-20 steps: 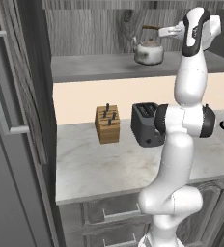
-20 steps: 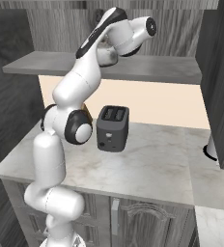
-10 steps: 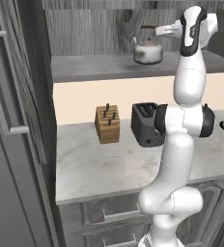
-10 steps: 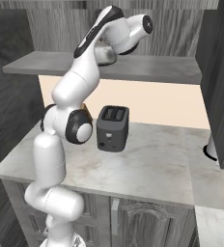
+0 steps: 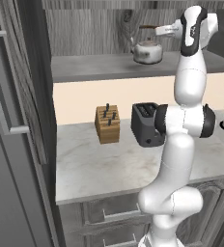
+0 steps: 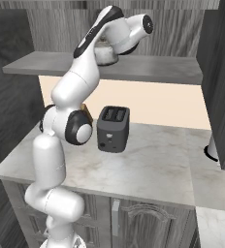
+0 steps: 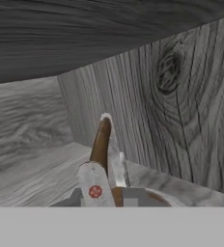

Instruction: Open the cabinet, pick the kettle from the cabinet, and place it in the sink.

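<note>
The cabinet (image 5: 22,111) stands open, its door swung out at my left, and the kettle (image 5: 147,50) sits upright on the lower shelf, well above the counter (image 5: 99,166) where a toaster (image 5: 145,124) and a knife block (image 5: 107,124) stand side by side. The arm reaches up into the cabinet and the gripper (image 5: 158,30) is at the top of the kettle's brown handle (image 7: 101,142); in the hand view the two fingers look drawn together on that handle, one on each side, so I judge it clamped on the kettle. The kettle is not yet off the shelf. To do this step well I would lift straight up just enough to clear the shelf, keep the kettle hanging level under the handle so it does not swing, then draw it out toward the room without knocking the cabinet's back wall or side wall, which lie close by. A grip on the crown of the arch should stop it tipping. The handle's arch runs away from the hand toward the back wall, roughly along the gripper's reach. Which way the spout points I cannot tell. The sink lies somewhere off to the side
</note>
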Robot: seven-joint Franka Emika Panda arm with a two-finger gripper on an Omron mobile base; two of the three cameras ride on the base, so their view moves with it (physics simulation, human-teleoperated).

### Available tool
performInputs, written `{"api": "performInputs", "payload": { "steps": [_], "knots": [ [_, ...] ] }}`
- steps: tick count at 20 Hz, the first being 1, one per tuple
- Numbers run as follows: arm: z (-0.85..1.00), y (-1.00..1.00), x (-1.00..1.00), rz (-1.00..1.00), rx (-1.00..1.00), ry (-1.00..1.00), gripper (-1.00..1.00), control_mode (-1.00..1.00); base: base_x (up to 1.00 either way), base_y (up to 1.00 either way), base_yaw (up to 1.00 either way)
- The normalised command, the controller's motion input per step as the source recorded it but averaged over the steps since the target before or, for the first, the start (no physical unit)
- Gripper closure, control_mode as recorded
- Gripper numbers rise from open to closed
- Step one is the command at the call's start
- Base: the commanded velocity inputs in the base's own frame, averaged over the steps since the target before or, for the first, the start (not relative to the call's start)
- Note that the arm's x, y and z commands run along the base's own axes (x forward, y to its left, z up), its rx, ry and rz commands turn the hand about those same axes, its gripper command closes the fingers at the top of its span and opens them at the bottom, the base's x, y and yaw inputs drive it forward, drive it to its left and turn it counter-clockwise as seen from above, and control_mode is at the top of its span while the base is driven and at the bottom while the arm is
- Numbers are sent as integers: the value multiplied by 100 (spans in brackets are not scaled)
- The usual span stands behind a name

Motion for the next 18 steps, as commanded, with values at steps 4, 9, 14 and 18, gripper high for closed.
{"api": "performInputs", "payload": {
  "steps": [4,9,14,18],
  "knots": [
    [-2,-6,-13,0,3,-6,100,-100,0,0,0],
    [-1,-1,-26,0,5,-11,100,-100,0,0,0],
    [0,10,-37,0,2,-11,100,-100,0,0,0],
    [2,7,-31,0,0,-3,100,-100,0,0,0]
  ]
}}
